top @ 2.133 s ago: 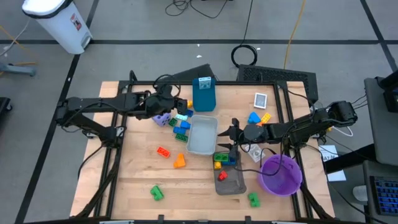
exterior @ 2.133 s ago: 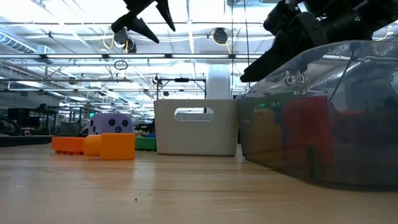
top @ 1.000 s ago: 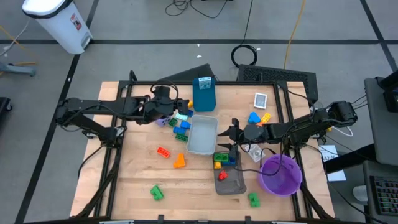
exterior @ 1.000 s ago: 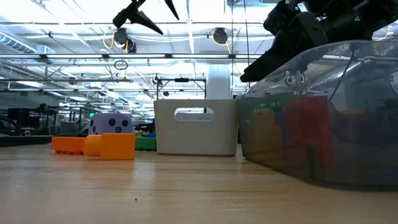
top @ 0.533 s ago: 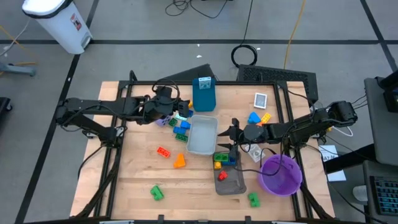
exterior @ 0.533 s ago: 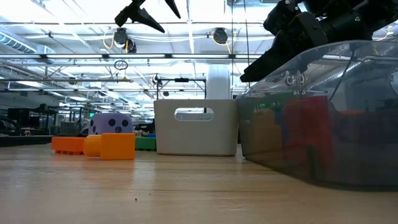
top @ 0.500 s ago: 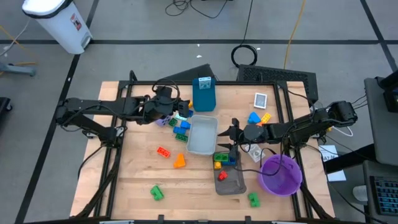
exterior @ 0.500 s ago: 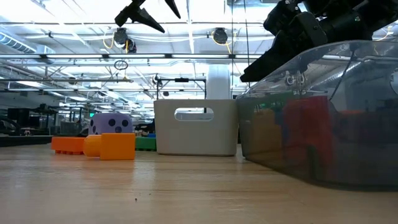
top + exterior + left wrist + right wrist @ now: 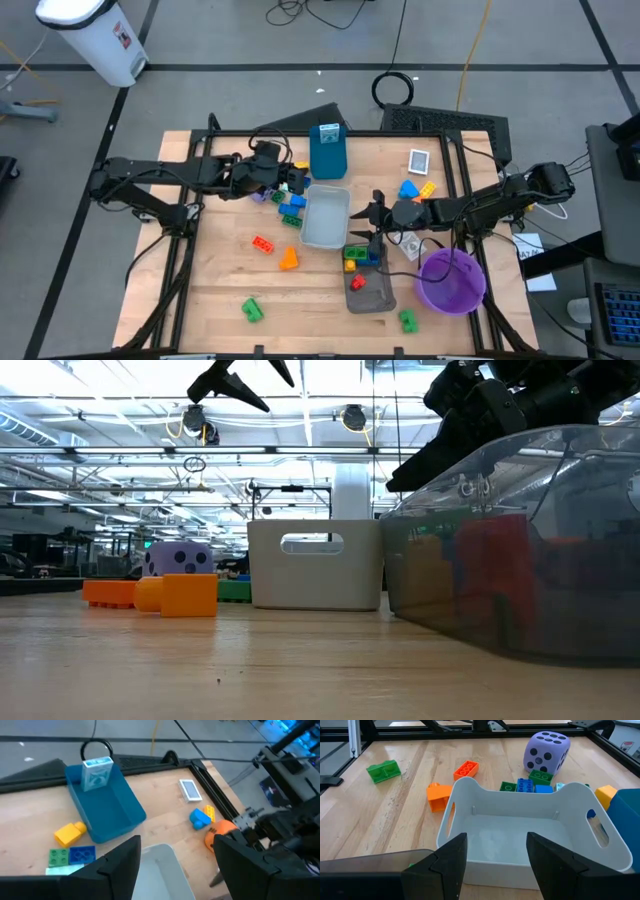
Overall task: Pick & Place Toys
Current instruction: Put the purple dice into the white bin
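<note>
The left gripper (image 9: 290, 178) hangs with jaws spread and empty above the brick pile (image 9: 289, 200) and purple die (image 9: 545, 751), just beside the pale tray (image 9: 324, 214). The right gripper (image 9: 372, 212), also spread and empty, waits between that tray and the tray holding bricks (image 9: 367, 283). The step in hand looks like choosing a toy; next the left gripper must descend squarely over one brick and close.
</note>
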Robot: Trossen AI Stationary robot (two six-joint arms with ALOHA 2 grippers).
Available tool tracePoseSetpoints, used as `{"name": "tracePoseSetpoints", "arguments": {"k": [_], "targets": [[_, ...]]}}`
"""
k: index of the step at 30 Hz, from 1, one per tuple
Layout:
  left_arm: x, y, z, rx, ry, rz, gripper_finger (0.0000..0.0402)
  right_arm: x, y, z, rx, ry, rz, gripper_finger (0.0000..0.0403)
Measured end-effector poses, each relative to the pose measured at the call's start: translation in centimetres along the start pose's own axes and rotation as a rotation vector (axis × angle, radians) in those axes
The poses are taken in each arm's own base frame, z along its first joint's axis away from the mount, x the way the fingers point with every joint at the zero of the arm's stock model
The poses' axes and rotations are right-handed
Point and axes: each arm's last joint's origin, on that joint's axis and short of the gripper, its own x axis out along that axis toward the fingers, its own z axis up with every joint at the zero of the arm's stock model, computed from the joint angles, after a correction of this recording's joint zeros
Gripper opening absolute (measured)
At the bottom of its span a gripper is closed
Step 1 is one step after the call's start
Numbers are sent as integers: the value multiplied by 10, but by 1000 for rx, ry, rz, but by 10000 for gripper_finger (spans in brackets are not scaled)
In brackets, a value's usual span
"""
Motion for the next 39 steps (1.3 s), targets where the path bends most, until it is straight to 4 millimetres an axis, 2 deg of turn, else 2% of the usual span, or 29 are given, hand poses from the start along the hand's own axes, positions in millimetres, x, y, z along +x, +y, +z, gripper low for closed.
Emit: {"name": "tracePoseSetpoints", "arguments": {"k": [11, 18, 23, 27, 33, 36, 39], "targets": [[1, -4, -9, 125, 40, -15, 257, 0, 0, 0, 0, 0, 0, 196], [15, -7, -22, 286, 162, -54, 257, 0, 0, 0, 0, 0, 0, 196], [25, -4, -31, 384, 202, 0, 257, 0, 0, 1, 2, -14, 1, 196], [34, 7, -37, 407, 241, 122, 257, 0, 0, 3, 5, -33, 4, 196], [32, 42, -38, 412, 413, 410, 257, 0, 0, 3, 5, -36, 3, 196], [27, 61, -33, 387, 506, 551, 257, 0, 0, 4, 6, -36, 4, 196], [27, 75, -26, 389, 586, 621, 257, 0, 1, 8, -16, -84, 6, 196]]}}
